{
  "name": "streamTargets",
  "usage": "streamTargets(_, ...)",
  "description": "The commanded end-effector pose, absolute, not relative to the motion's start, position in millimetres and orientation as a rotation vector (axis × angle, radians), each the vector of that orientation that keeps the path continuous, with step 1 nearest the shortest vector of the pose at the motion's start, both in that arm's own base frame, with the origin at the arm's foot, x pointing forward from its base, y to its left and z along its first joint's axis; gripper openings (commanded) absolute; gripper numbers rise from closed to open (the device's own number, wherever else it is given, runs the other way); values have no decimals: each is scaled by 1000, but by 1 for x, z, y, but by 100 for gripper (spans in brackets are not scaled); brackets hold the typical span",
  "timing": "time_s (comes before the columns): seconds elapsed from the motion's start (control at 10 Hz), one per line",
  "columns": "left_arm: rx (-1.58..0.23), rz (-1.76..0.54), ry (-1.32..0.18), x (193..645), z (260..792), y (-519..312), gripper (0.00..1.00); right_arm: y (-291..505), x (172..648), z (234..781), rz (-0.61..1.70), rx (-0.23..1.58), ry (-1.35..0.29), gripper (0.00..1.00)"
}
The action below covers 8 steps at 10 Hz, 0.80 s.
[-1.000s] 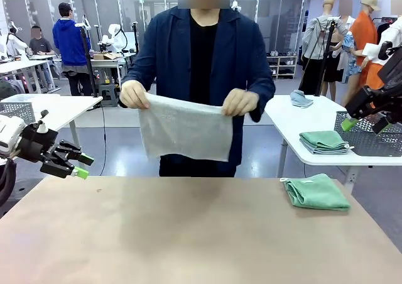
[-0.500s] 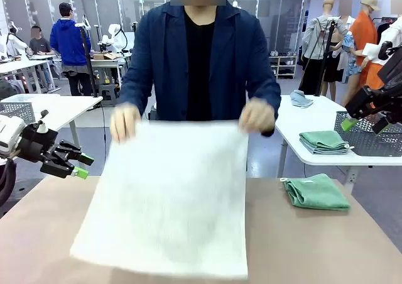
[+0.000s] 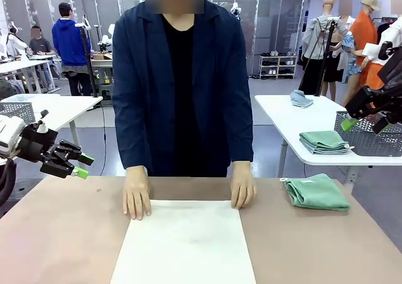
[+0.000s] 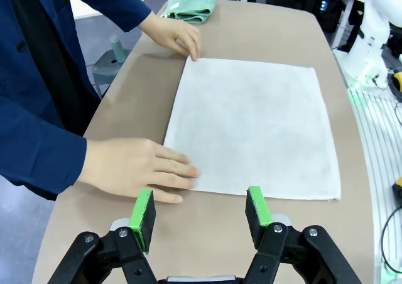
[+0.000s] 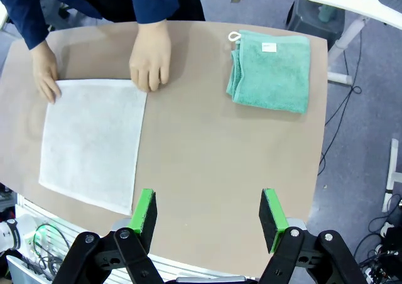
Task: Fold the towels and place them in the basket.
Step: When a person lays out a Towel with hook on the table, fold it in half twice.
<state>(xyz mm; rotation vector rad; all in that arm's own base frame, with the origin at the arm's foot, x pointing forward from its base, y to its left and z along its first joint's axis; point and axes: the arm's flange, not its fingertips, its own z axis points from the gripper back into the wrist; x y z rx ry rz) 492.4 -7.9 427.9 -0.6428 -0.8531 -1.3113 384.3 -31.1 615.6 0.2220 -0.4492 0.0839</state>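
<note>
Front view showed the cream-white towel (image 3: 185, 246) spread flat, seemingly unfolded, while the left gripper (image 4: 201, 212) and right gripper (image 5: 208, 213) gaped wide, empty.

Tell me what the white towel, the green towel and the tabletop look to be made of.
White towel: soft matt cloth, likely terry; faint nubby grain.
Green towel: thicker looped terry, probably cotton; plush folded edges.
Tabletop: smooth matt tan surface, perhaps laminate; no grain visible.

Cream-white towel (image 3: 185, 246), mint green towel (image 3: 317, 191), tan table (image 3: 63, 234), navy jacket (image 3: 138, 83), dark grey basket (image 3: 377, 142)
</note>
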Motion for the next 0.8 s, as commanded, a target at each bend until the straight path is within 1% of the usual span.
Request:
streamTargets(0.0,-645,-1312,-859,492,429,-8,74,-30,384,614,74,219,-450,82)
streamTargets(0.7,-645,-1312,-859,492,429,-8,74,-30,384,614,74,219,-450,82)
